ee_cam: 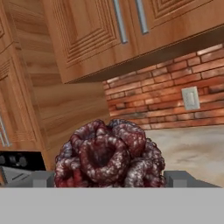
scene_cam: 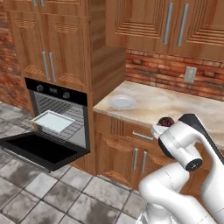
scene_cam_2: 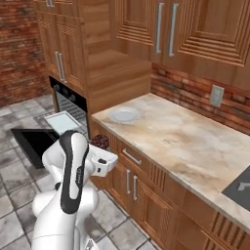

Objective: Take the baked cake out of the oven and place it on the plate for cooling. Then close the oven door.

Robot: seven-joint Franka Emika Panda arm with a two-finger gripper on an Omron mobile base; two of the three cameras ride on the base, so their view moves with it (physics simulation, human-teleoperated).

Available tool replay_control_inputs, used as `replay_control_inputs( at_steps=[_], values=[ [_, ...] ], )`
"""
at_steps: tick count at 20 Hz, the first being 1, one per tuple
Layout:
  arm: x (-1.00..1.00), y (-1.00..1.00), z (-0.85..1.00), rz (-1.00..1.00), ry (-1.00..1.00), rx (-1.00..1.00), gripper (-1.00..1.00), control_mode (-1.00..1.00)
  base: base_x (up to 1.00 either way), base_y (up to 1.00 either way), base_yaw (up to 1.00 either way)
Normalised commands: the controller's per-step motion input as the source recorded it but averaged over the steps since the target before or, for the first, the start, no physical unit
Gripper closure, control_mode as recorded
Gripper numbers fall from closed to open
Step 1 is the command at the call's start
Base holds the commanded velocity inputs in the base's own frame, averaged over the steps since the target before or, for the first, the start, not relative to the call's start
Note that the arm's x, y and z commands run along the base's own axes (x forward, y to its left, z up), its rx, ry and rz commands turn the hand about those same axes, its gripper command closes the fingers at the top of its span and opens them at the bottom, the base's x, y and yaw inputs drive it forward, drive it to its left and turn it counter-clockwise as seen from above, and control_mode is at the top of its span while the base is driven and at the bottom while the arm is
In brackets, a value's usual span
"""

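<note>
Gripper [ee_cam: 109,177]: clenched on the cake [ee_cam: 109,153], held in the air at the bench's front edge.
Plate [scene_cam: 121,102]: on the bench [scene_cam: 175,107], near the oven [scene_cam: 59,114].
Oven door [scene_cam: 39,149]: dropped open, pale tray [scene_cam: 53,121] on the rack.

You've got the black built-in wall oven [scene_cam: 61,109] left of the beige marble counter [scene_cam_2: 195,141], its glossy glass oven door [scene_cam: 39,151] dropped flat in front. The pale square tray [scene_cam: 53,121] sits on a rack inside. The white round plate [scene_cam: 122,102] is near the counter's left end. The lumpy dark-red cake [ee_cam: 109,155] sits between the two-finger gripper [ee_cam: 111,178]'s tips, by the counter's front edge, right of the plate.
</note>
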Motion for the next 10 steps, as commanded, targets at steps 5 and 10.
replay_control_inputs(
  at_steps=[5, 10],
  values=[
    [0.0, 0.0, 0.0, 0.0, 0.0, 0.0, 1.0, 1.0, 0.4, 0.21, 0.11],
    [0.0, 0.0, 0.0, 0.0, 0.0, 0.0, 1.0, 1.0, 0.39, 0.69, 0.0]
  ],
)
